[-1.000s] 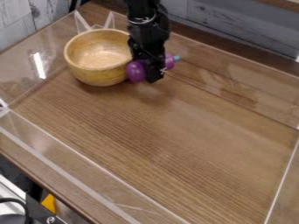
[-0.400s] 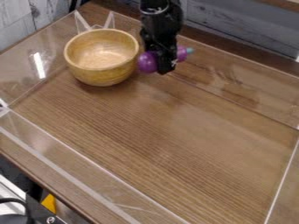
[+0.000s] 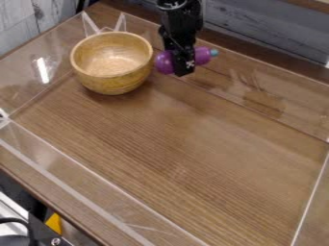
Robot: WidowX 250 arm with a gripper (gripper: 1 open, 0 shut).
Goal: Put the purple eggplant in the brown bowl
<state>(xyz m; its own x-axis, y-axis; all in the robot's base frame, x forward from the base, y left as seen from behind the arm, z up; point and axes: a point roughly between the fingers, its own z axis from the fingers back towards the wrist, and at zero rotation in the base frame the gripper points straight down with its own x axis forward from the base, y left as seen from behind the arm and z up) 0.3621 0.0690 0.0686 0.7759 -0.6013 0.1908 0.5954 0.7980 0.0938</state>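
Observation:
The purple eggplant [image 3: 168,61] hangs just above the table, its teal stem tip pointing right. My black gripper [image 3: 183,63] points down and is shut on the eggplant, covering its middle. The brown bowl [image 3: 111,61] stands on the wooden table to the left of the eggplant, a small gap between its rim and the eggplant. Nothing lies in the bowl.
A clear plastic wall [image 3: 38,72] rings the wooden tabletop [image 3: 180,154]. A grey plank wall [image 3: 257,24] rises behind the table. The table's front edge drops off at the lower left.
The gripper has lifted the eggplant up and carried it slightly right and farther back, away from the bowl's right rim. The bowl has stayed put.

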